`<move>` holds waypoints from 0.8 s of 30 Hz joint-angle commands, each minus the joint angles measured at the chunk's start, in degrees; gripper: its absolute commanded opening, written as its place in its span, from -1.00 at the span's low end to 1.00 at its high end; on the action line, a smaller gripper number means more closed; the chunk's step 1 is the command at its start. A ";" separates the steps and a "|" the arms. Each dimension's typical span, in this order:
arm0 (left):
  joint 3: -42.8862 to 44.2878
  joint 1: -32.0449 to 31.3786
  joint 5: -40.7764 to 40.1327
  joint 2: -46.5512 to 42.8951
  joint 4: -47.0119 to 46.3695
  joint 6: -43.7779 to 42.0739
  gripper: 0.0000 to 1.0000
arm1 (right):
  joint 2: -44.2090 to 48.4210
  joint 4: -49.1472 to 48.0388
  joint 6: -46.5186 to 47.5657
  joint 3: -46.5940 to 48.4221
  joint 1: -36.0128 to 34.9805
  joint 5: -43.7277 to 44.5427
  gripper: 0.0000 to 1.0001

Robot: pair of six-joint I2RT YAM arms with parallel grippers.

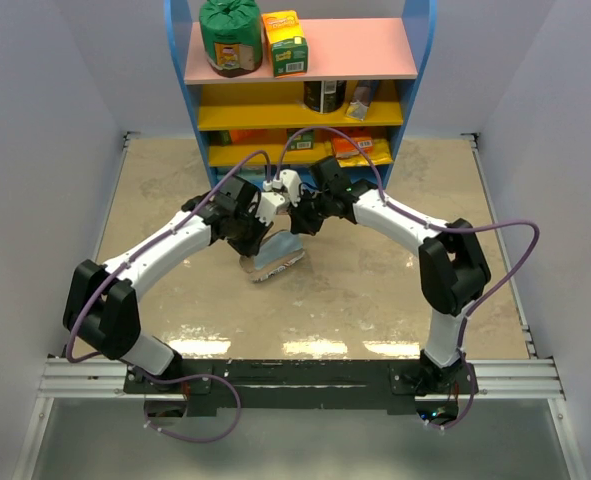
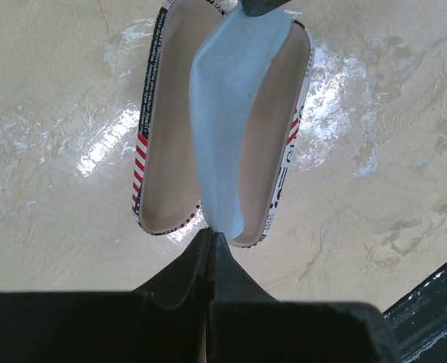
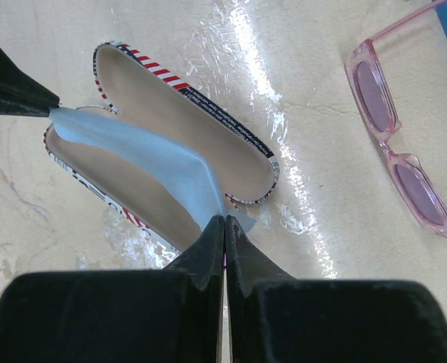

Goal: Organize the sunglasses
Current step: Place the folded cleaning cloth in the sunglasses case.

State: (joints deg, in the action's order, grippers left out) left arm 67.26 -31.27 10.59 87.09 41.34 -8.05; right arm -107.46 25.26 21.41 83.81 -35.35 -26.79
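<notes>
Sunglasses (image 3: 399,147) flat on table (image 3: 336,249), on shelf side of right gripper (image 3: 225,219), long axis running left to right, nearer that arm; it and left gripper (image 2: 210,234) each clenched on light blue cloth (image 3: 147,155).

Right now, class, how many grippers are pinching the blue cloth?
2. The left gripper pinches one end of the cloth, the right gripper the other end, both above the open case.

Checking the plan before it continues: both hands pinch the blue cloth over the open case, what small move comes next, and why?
Probably the left hand and right hand let go of the cloth over the case: it spans the opening, and the sunglasses lie outside on the table.
</notes>
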 commanded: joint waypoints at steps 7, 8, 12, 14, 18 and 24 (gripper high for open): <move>-1.25 -4.95 10.07 3.17 2.96 -5.83 -1.00 | -1.34 -6.98 -0.05 3.11 -3.58 -1.96 -1.00; -1.52 -5.03 9.80 3.70 2.78 -5.66 -1.00 | -2.22 -6.97 -0.14 3.37 -3.76 -1.69 -1.00; -2.31 -5.03 6.30 5.19 1.81 -4.87 -1.00 | -3.98 -7.50 -0.32 4.52 -4.11 -0.55 -1.00; -2.40 -5.03 5.15 5.81 1.46 -4.52 -1.00 | -4.86 -7.59 -0.32 4.96 -4.20 -0.11 -1.00; -2.75 -4.86 2.43 6.86 1.02 -3.90 -1.00 | -6.27 -8.46 -0.40 5.66 -4.28 0.68 -1.00; -3.19 -4.42 -1.44 7.39 -0.21 -3.37 -1.00 | -6.97 -10.05 -1.19 6.45 -4.55 1.12 -1.00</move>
State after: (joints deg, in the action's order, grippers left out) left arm 64.77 -31.27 5.76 93.21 41.87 -3.49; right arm -115.13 25.71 20.53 84.33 -35.73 -25.74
